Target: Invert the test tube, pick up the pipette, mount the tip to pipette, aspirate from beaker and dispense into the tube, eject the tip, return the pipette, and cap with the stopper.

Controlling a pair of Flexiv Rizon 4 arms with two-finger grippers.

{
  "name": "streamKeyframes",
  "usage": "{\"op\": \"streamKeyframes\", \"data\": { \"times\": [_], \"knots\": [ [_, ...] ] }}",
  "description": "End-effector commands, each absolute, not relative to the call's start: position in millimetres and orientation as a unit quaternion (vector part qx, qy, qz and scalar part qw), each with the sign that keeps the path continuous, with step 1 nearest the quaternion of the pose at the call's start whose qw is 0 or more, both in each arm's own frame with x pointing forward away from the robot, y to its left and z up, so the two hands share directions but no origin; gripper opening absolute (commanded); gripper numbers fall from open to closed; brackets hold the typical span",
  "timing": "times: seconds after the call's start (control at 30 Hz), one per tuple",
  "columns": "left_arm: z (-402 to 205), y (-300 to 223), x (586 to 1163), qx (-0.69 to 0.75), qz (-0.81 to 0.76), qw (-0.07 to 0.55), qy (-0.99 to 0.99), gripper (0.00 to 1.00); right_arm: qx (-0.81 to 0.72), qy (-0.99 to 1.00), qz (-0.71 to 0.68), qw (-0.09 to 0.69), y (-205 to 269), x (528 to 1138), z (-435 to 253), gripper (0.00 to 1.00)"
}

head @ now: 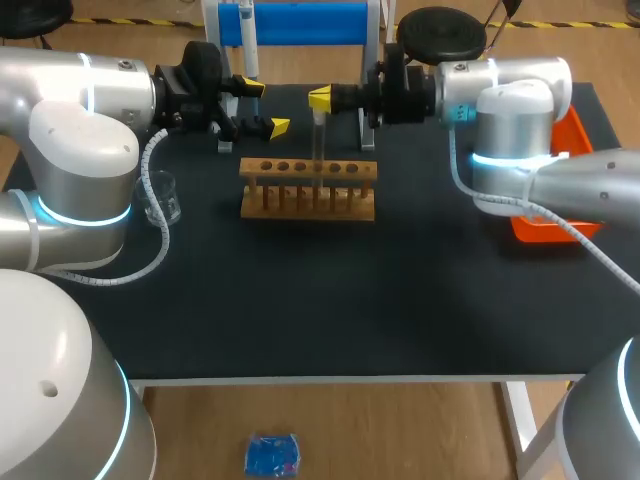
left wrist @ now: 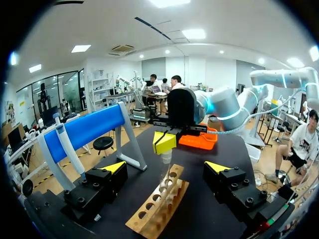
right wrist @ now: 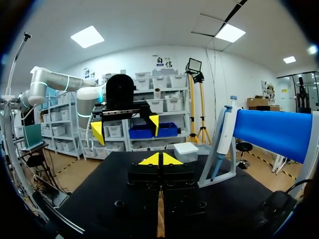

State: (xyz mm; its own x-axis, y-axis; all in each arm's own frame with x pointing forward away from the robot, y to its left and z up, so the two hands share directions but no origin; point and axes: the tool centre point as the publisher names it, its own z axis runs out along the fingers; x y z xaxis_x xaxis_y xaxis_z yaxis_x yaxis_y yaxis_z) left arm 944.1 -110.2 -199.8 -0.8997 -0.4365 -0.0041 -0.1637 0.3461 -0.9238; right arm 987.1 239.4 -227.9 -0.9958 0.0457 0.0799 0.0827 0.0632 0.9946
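Observation:
A clear test tube [head: 318,150] stands upright in a wooden rack [head: 308,200] at the middle back of the table. My right gripper [head: 320,98] is level with the tube's upper end, its yellow tips pressed together; in the right wrist view nothing shows between them [right wrist: 160,159]. I cannot tell whether they touch the tube [left wrist: 165,160]. My left gripper [head: 262,107] hangs wide open to the left of the rack [left wrist: 154,209], facing the right gripper [left wrist: 164,142] with nothing between its fingers. The pipette [head: 250,40] hangs on the blue stand [head: 300,22].
A glass beaker [head: 162,200] stands at the left beside my left arm. An orange bin [head: 565,140] sits at the right edge, partly behind my right arm. A white box [right wrist: 186,151] lies beyond the stand's leg. The pipette [right wrist: 222,139] shows beside my right gripper.

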Motion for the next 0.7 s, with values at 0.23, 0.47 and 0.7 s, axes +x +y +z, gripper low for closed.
{"op": "streamKeyframes", "data": {
  "times": [0.23, 0.47, 0.7],
  "knots": [
    [-200, -110, 944, -0.185, -0.541, 0.125, 0.811, 1.00, -0.024, -0.723, -0.690, -0.022, 236, 990, -205, 0.00],
    [-200, -110, 944, -0.185, -0.541, 0.125, 0.811, 1.00, 0.006, -0.741, -0.669, -0.055, 228, 991, -177, 1.00],
    [-200, -110, 944, -0.185, -0.541, 0.125, 0.811, 1.00, 0.041, -0.780, -0.619, -0.084, 210, 989, -165, 1.00]
  ]
}}
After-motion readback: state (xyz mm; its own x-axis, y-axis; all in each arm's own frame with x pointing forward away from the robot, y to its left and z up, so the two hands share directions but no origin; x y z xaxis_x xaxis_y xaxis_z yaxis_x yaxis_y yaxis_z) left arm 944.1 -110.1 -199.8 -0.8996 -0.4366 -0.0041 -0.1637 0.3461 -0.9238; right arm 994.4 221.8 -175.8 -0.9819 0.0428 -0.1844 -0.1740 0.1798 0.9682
